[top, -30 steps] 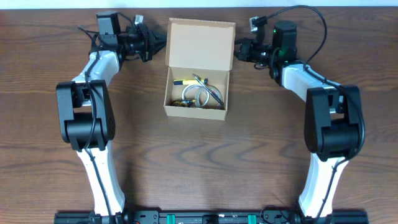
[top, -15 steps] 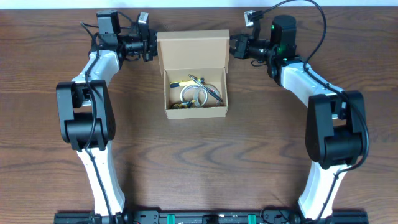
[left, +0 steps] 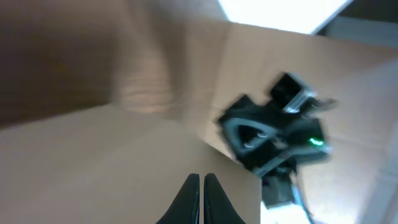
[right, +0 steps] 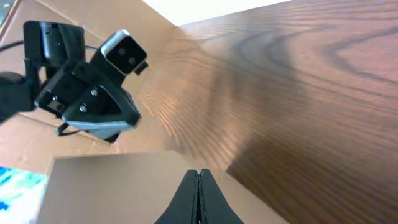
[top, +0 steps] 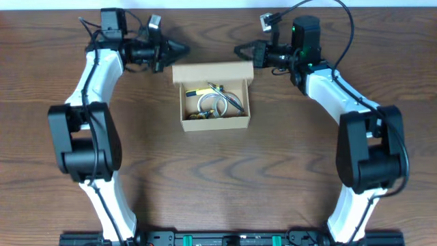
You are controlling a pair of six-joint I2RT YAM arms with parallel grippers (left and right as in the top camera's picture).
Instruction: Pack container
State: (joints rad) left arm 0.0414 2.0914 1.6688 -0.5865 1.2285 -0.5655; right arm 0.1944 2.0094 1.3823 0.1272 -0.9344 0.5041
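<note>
Both sets of jaws are pressing shut with nothing between them. The left gripper (left: pixel 201 190) is showing only a hairline slit between its fingers, and the right gripper (right: pixel 198 193) is closing to a single point. The two tips are pointing at each other across a gap. Just under and ahead of them, the flap lid (top: pixel 212 71) is standing partway over. Whether either tip is touching the cardboard cannot be told from these views.

Below the flap, on the side away from the jaws, the container (top: pixel 213 124) is sitting open on the wooden table (top: pixel 287 164), between the two arms. It is holding a coiled cable (top: pixel 212 104), a small yellow piece (top: pixel 193 89) and other bits too small to name.

The box is looking light and thin-walled. Its panels are likely stiff but ready to fold at the hinge, so it is likely to slide on the smooth wood under a push from one side. The flap is probably going to spring back up when released. The sensible contact is the flap's free edge near its two corners, with both closed tips pressing evenly. A pinch on a side wall could buckle it. The loose cable is worth watching, since it could ride up and block the lid.
</note>
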